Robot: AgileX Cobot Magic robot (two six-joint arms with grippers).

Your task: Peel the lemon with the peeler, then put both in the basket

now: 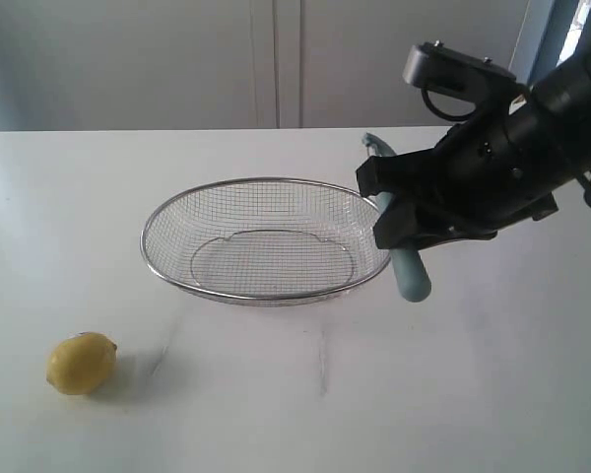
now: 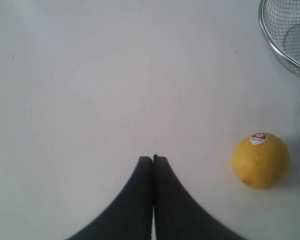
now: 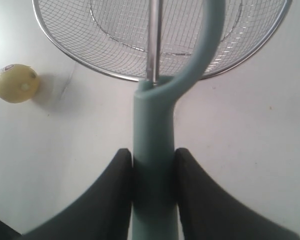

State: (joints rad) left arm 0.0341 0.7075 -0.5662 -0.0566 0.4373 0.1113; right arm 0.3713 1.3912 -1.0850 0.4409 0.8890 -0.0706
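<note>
Fingers status: my right fingers (image 3: 110,200) are partly closed and clamp the peeler (image 3: 152,150) by its handle from both sides. My left fingers (image 2: 135,200) are pressed together tip to tip and hold nothing.

1. The worktop (image 1: 473,394) is flat, white and matte, with faint scuffs.
2. The basket (image 1: 177,236) is a wide, shallow oval of fine silver wire mesh under a thick polished rim. It stands mid-worktop. The right wrist view cuts off its far side.
3. The peeler has a smooth, rounded, pale teal handle with a thin metal blade running straight on from it, beside one curved teal arm. The head reaches over the basket's rim, above the mesh. The handle end points down just outside the rim. In the exterior view my own arm hides most of the head.
4. The lemon (image 1: 81,363) is small, oval and bright yellow, with dimpled skin. It carries a round red-and-white sticker (image 2: 258,138) whose print is unreadable. It rests on the worktop well apart from the basket and my right fingers. It is near my left fingers, off to one side, not touching.
</note>
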